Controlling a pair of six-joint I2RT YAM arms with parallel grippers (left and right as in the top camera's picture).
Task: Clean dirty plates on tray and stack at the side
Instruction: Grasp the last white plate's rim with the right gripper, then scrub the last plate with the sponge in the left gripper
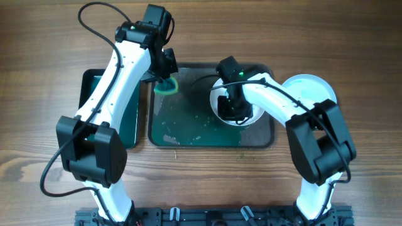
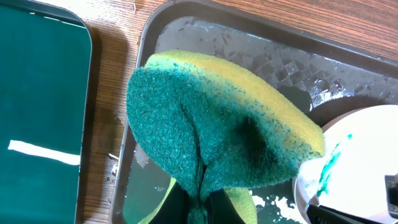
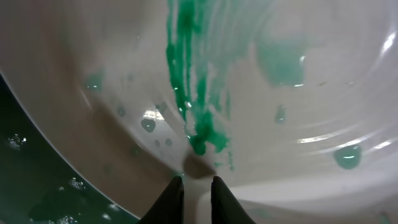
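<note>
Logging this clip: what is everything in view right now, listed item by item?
large tray: one, dark grey-green, centre of the table, floor wet and flecked
small tray: one, dark green, just left of the large tray, partly under the left arm
dirty plate: one, white with teal-green smears, on the right part of the large tray
second plate: one, white to pale blue, on the table right of the large tray, partly hidden by the right arm
sponge: one, green scourer on yellow foam, over the large tray's far-left corner
table: one, brown wood
left gripper: pinching the sponge
right gripper: part open, moving down to the dirty plate
</note>
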